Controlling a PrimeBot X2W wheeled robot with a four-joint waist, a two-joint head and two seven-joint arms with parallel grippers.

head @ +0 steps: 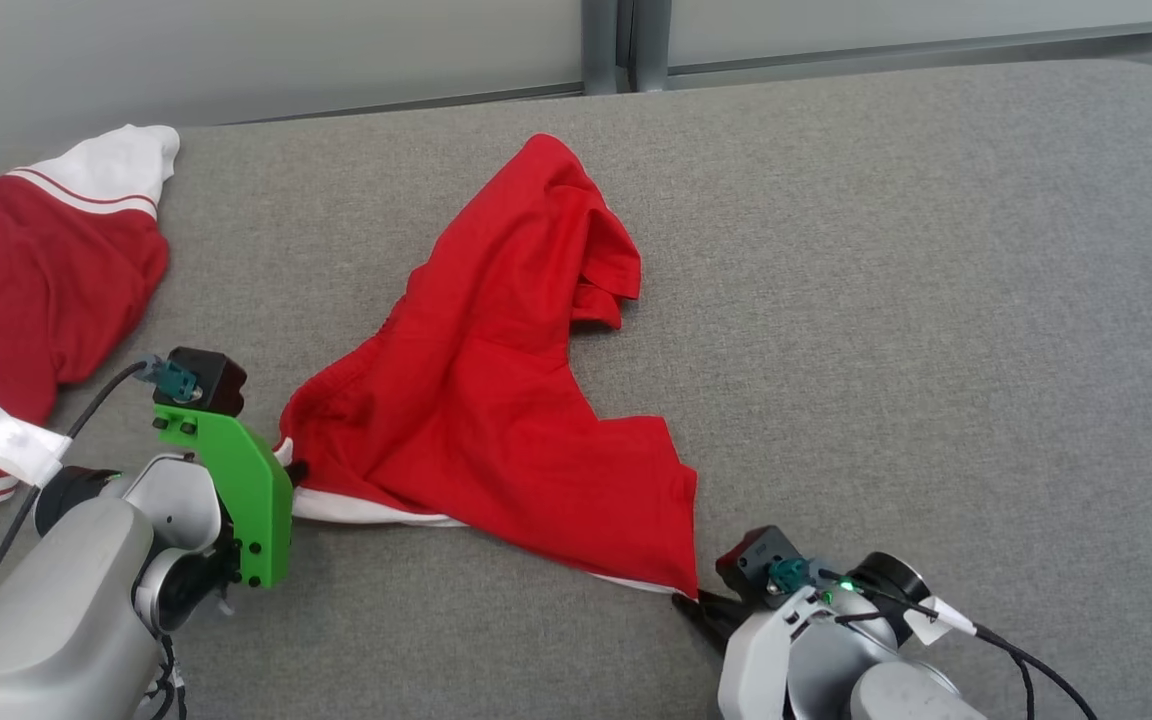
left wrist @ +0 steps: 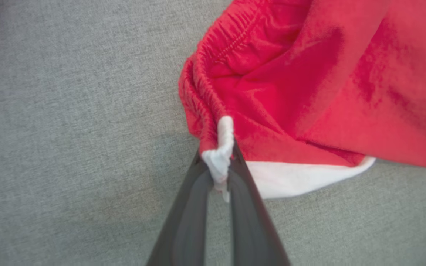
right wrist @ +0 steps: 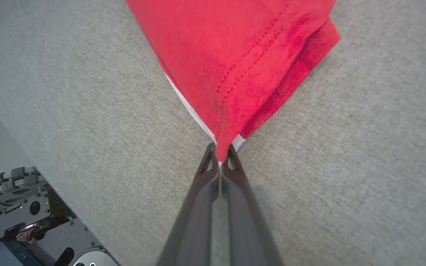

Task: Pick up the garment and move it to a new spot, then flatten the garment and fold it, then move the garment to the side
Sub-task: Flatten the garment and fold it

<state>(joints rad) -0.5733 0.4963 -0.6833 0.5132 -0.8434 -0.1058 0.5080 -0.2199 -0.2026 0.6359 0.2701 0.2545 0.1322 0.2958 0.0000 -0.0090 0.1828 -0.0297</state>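
Garment: the red shorts [head: 496, 400] lie crumpled on the grey table [head: 936, 300], in the middle of the head view.
Left gripper: the left gripper [left wrist: 218, 162] has its two dark fingers squeezed together on a white bit of cloth [left wrist: 223, 140] at the end of the stretchy waistband [left wrist: 213, 74]. In the head view this is at the lower left of the shorts.
Right gripper: the right gripper [right wrist: 220, 157] is pressed tight on the pointy corner of a leg hem [right wrist: 231, 111]. In the head view this is at the lower right of the shorts.
Which way it lies: the shorts lie between the two grippers and go up the frame from both of them.
Held edge: the bottom edge runs from the left grip down to the right grip. It sags a little and looks loose.
Long way: the biggest lump of cloth points to the upper middle of the frame.
Nearer arm: neither one, as each arm has its own corner.
Next move, my guess: both arms lift together and pull apart so the cloth opens flat.
Other cloth: a red and white top [head: 36, 290] sits at the left edge, well apart from the shorts.
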